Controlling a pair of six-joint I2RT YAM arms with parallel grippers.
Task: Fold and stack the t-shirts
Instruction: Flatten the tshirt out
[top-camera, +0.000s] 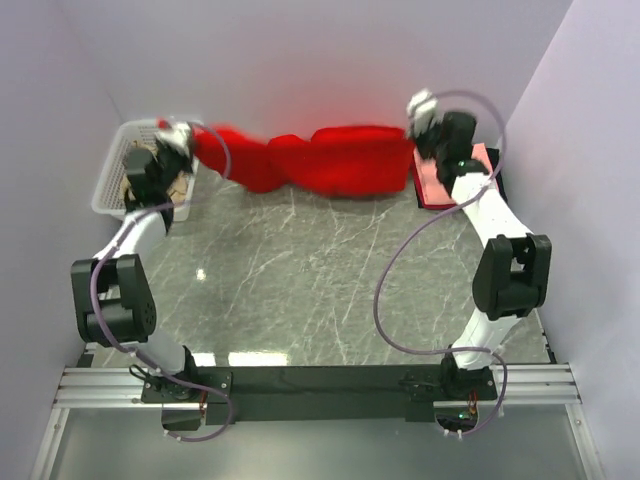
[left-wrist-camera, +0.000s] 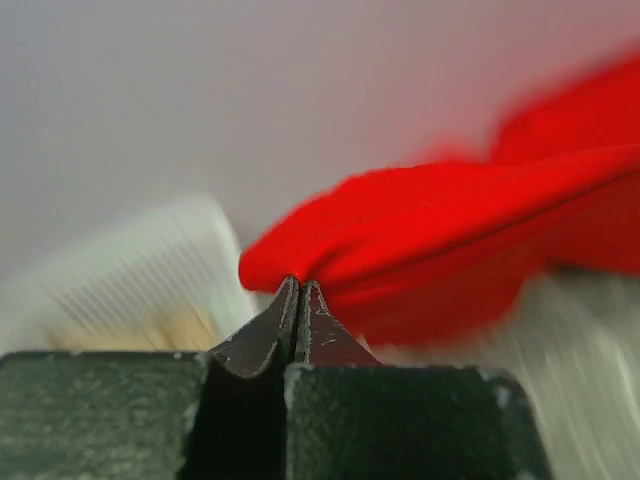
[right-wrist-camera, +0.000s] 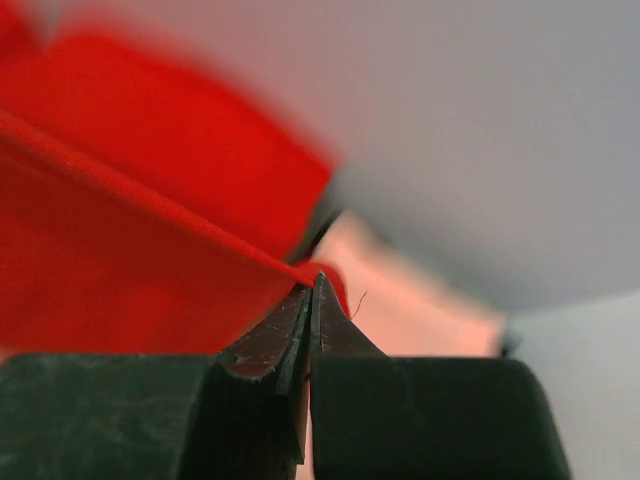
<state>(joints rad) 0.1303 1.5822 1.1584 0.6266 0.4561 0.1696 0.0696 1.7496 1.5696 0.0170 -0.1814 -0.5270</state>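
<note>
left wrist, right wrist, not top external: end effectors (left-wrist-camera: 298, 284) (right-wrist-camera: 312, 282) tight on red t-shirt (left-wrist-camera: 430, 225)

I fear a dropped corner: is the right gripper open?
No, the right gripper is pinched shut on an edge of the red shirt.
</note>
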